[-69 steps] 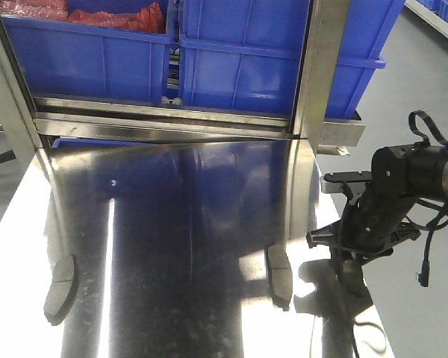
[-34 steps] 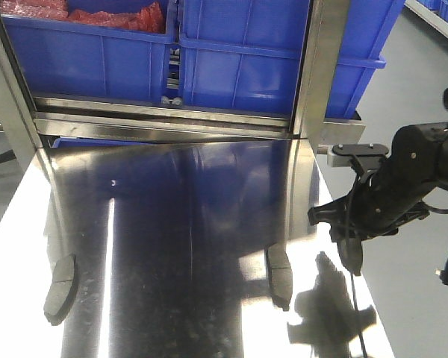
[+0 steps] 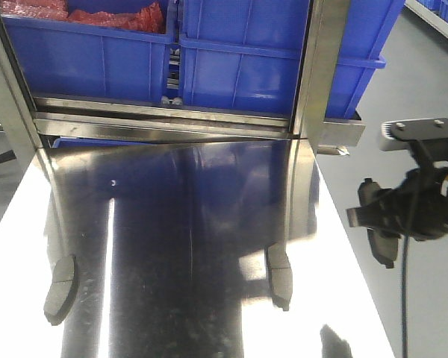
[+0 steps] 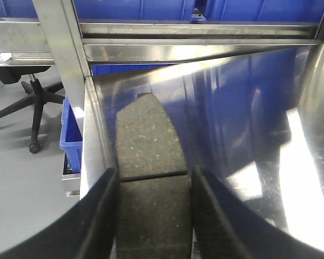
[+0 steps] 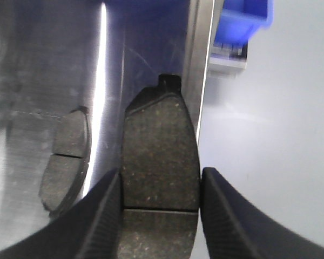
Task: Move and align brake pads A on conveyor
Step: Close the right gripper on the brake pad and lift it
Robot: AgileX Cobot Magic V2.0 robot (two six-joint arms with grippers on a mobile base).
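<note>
My right gripper (image 3: 379,230) is shut on a dark brake pad (image 3: 381,245) and holds it in the air just past the steel table's right edge, over the grey floor. In the right wrist view the fingers (image 5: 103,210) grip this grooved pad (image 5: 159,145) by its sides. Two more brake pads lie on the steel table (image 3: 187,224): one at the left edge (image 3: 60,287) and one right of the middle (image 3: 278,277), which also shows in the right wrist view (image 5: 65,162). My left gripper (image 4: 154,178) is shut on another pad (image 4: 148,140) by the table's left edge. The conveyor is this steel table.
Blue bins (image 3: 239,52) fill a steel rack behind the table, with upright posts at the left (image 3: 7,82) and the right (image 3: 321,67). An office chair (image 4: 38,102) stands on the floor left of the table.
My right arm has risen and turned, lifting its pad by the table's right edge. The two pads on the table have not moved.
</note>
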